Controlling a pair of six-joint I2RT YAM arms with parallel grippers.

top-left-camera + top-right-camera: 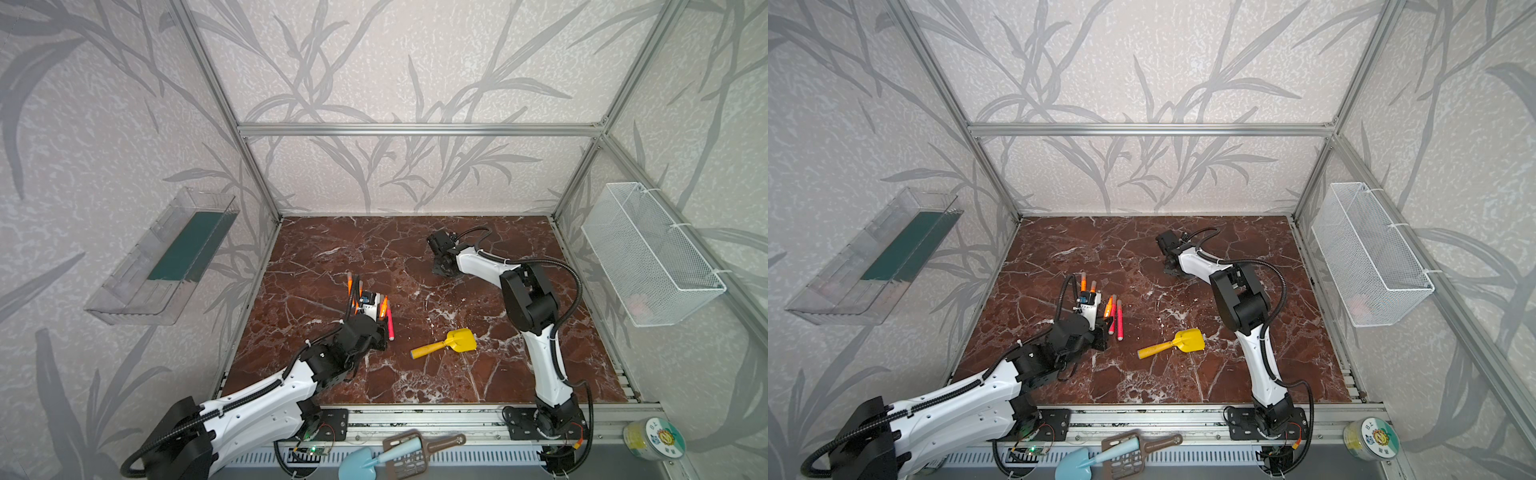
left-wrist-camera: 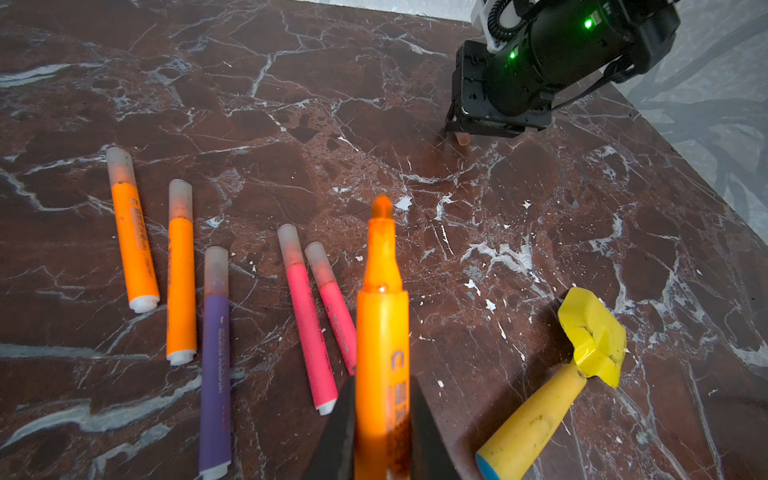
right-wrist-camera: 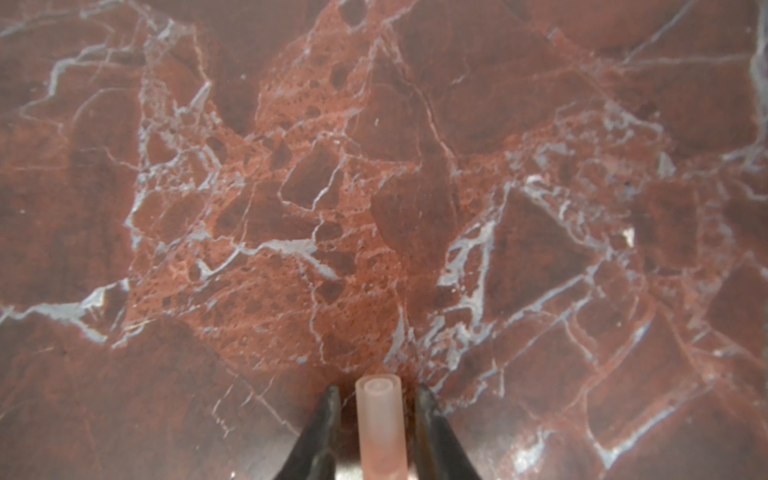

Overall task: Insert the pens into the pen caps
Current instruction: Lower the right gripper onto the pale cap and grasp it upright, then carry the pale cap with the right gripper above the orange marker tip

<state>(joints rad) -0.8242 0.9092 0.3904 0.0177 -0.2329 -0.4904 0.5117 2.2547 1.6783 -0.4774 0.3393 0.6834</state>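
Nearest the front edge of the bench [image 1: 415, 374], left of its middle, the left gripper [image 2: 382, 386] is clamped on the barrel of an orange pen [image 2: 381, 332], whose wet tip is bare and points toward the far edge. This is the only pen seen without a cap.

Just beside it five pens lie flat on the marble, each already wearing its pale translucent cap: two orange ones [image 2: 135, 241] [image 2: 181, 282], a purple one [image 2: 215, 353] and two pink ones [image 2: 309, 324] [image 2: 336, 316]. A yellow toy shovel [image 2: 582, 357] lies apart from them, toward the right edge, and plays no part.

Farther back, right of the middle and nearer the far edge, the right gripper [image 3: 378, 390] is low over the marble with the last loose pen cap [image 3: 380, 419] between its fingers. A thin gap shows on either side of the cap, so the fingers straddle it and are not yet seen pressing on it. Its open mouth faces toward the wrist.

By my count five of six are done. What remains is to grip that cap, bring it to the bare tip and push it home
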